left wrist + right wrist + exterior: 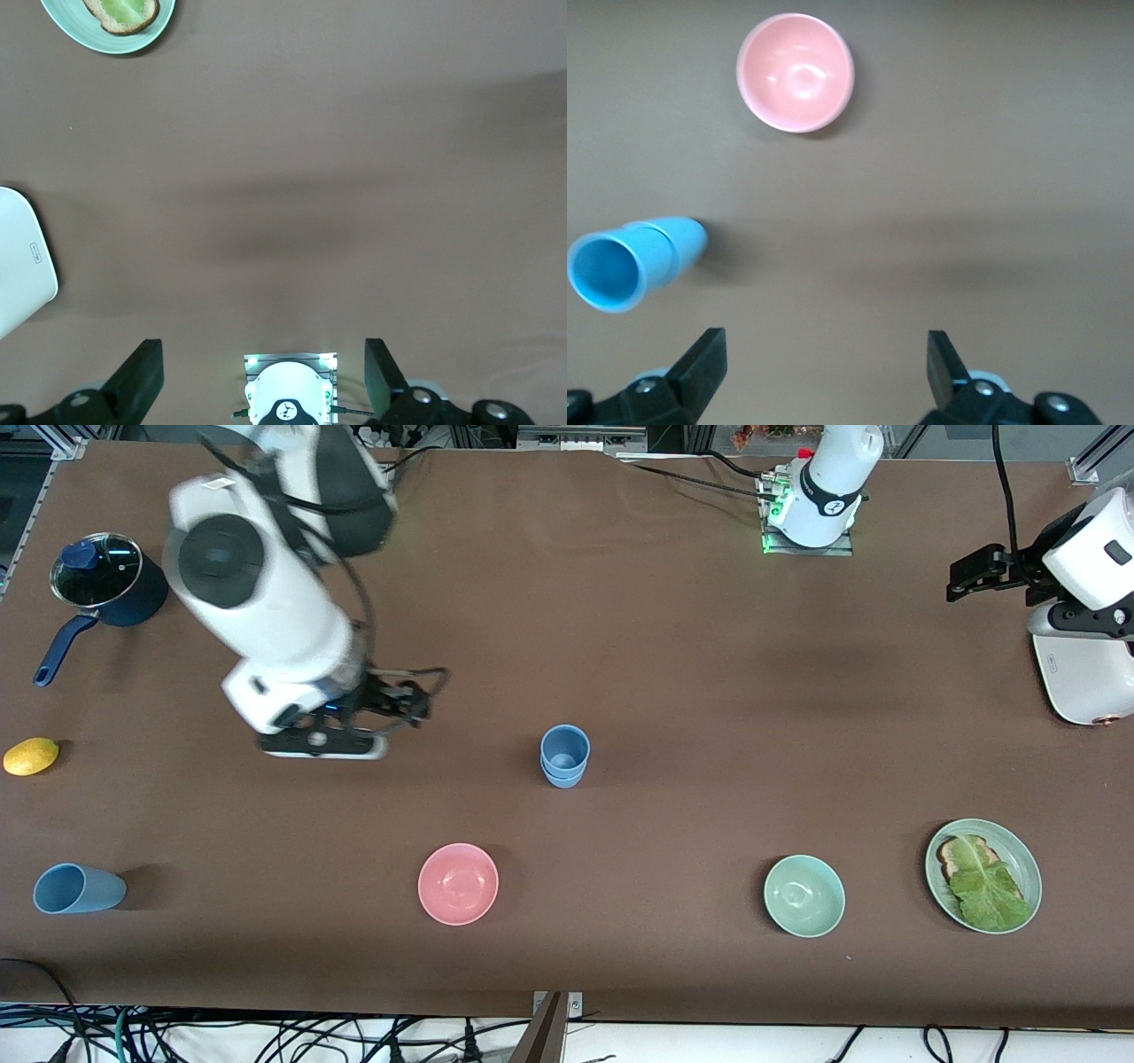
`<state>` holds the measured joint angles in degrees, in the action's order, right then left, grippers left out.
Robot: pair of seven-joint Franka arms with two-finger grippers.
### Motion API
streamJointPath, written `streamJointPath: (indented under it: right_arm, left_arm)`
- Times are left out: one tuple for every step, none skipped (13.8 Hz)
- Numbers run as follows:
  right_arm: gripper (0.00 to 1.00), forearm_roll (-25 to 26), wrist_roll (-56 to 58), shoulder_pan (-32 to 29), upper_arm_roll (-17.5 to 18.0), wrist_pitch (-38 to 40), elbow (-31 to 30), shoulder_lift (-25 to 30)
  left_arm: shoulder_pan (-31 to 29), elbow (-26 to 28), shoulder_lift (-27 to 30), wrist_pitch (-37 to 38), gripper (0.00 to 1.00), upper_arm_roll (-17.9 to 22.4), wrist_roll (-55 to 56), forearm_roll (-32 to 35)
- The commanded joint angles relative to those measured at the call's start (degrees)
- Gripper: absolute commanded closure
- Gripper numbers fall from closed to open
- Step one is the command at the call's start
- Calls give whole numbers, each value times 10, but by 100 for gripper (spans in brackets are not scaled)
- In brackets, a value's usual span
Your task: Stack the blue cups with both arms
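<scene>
Two blue cups are nested as a stack (564,755) standing upright near the middle of the table (673,655), farther from the front camera than the pink bowl (458,883). A third blue cup (78,888) lies on its side close to the table's front edge at the right arm's end, mouth toward that end's corner. So the job looks roughly 2/3 done, w/ one cup left.

Right pincer (416,707) hangs over bare table between the stack and the pot (110,590), fingers spread wide, holding nothing. Left pincer (973,574) is up over the left arm's end of the table, also wide and empty; that arm waits. Its wrist view shows only bare table, a plate w/ toast and lettuce (113,40), a white appliance and a white robot arm base.

Step in hand, as I judge it: go fetch the lying cup w/ the right arm, since it's at that arm's end. Tips:
- Cup is on its side, so it can roll. Come down w/ fingers across the body, not along it.
- Grip nearer the open rim, so the narrow base is free to drop into the stack.
- Tilt upright before carrying.
- Line up over the stack's mouth, lower slowly, let go only once seated. The stack is light and may tip if nudged.
</scene>
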<state>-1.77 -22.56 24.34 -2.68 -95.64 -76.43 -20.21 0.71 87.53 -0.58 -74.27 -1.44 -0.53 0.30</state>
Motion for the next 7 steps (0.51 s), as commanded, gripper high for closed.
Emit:
streamJointPath:
  right_arm:
    - [0,-12,55,-63,12,25,-78,87]
    - [0,-12,67,-81,13,40,-87,105]
    - [0,-12,87,-96,13,54,-94,122]
    - [0,-12,109,-107,12,67,-96,133]
    - [0,-10,126,-121,12,80,-97,142]
    - [0,-7,138,-128,13,89,-98,149]
    - [0,-3,147,-135,13,91,-104,158]
  left_arm:
    - [1,-11,-5,3,0,3,-11,-15]
    - [1,-11,-6,3,0,3,-11,-15]
    - [1,-12,-7,3,0,3,-11,-15]
    - [1,-15,-8,3,0,3,-11,-15]
    - [2,-15,-8,3,0,3,-11,-15]
    - [2,-16,-8,3,0,3,-11,-15]
    - [2,-16,-8,3,0,3,-11,-15]
